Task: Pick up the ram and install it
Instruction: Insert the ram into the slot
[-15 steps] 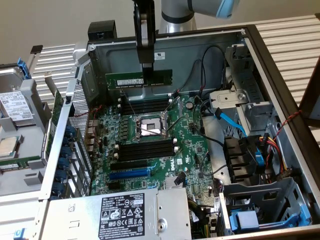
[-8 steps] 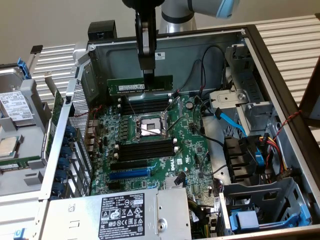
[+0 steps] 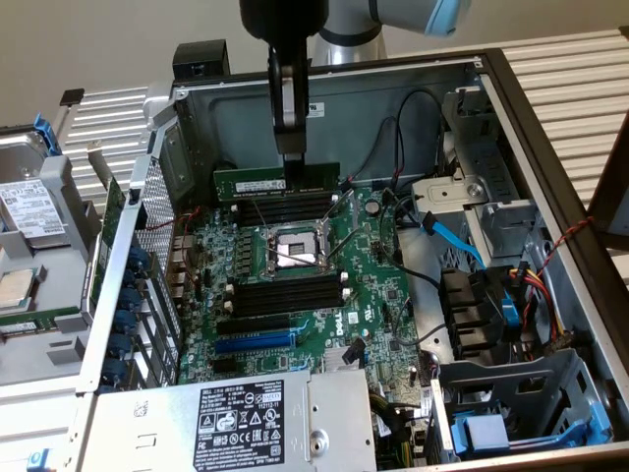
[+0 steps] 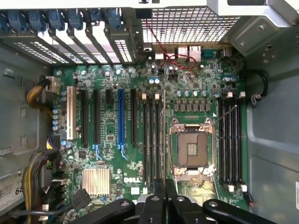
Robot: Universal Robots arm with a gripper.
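soft, even room light fills the computer case (image 3: 226, 123); the ram (image 3: 251, 183) and the motherboard (image 3: 383, 285) show little shadow. in the wrist view glare whitens the perforated panel (image 4: 187, 25), while the gripper (image 4: 159, 186) looks near-black.

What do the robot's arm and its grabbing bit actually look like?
The arm is a smooth silver-grey tube with a light blue cap at one joint. A black rounded wrist block carries the slim black and grey gripper. In the wrist view its jaws are matt black bars on black links with round grey bolts.
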